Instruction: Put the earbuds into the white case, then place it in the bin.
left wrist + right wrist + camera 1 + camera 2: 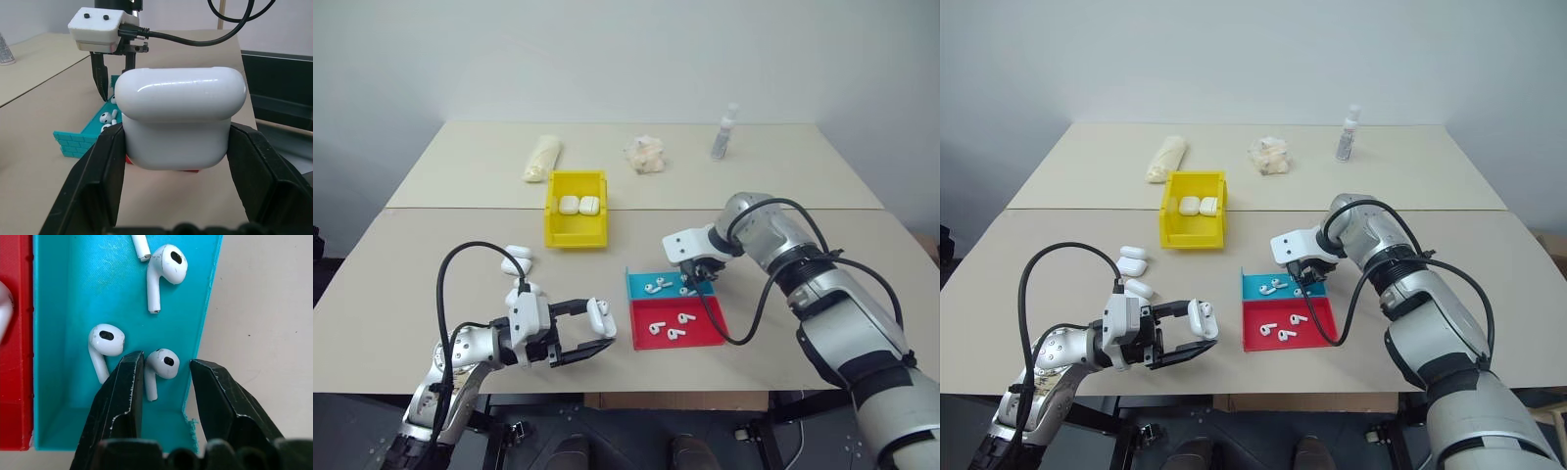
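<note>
My left gripper [600, 333] is shut on a white case [181, 115] and holds it level above the table's near edge, its lid open. My right gripper [165, 366] points down into the blue tray [640, 280], jaws open. One finger [122, 391] stands inside the tray. The other finger [222, 396] stands outside the tray's wall. One earbud [162, 363] lies between them, and more earbuds [105, 340] lie beside it. The yellow bin [576, 238] stands further back, holding two white cases [578, 205].
A red tray [705, 323] with three earbuds [658, 328] adjoins the blue one. Spare cases [518, 258] lie left of centre. A small bottle [724, 132], a crumpled bag [645, 154] and a pale roll [543, 157] sit on the far table.
</note>
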